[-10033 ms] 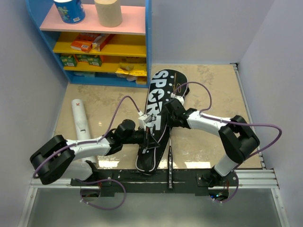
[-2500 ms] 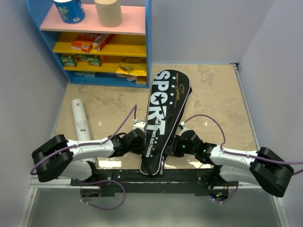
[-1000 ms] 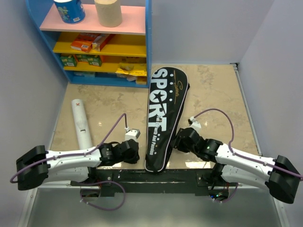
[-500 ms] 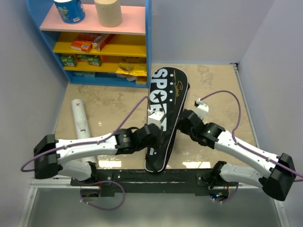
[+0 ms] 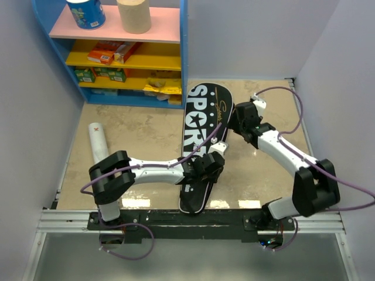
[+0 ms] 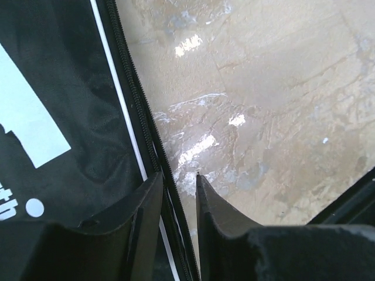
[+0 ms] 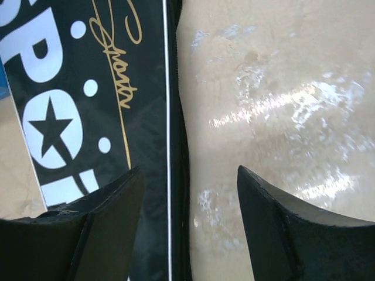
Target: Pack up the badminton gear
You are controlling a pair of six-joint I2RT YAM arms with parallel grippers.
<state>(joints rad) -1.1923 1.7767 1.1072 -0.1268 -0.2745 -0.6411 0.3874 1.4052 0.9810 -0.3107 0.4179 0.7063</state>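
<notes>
1. The black SPORT bag lies flat on the tabletop, its long axis running from the wide head by the blue shelf to the narrow end at the near rail
2. My left gripper sits over the bag's right-hand zip edge on the narrow part, fingers slightly parted astride it, pinching nothing I can see
3. My right gripper straddles that same edge up by the head, spread wide and empty
4. Bare tabletop lies right of the edge, giving room to travel along it
5. The white tube lies well apart to the left, nearer my left arm; no rackets show
</notes>
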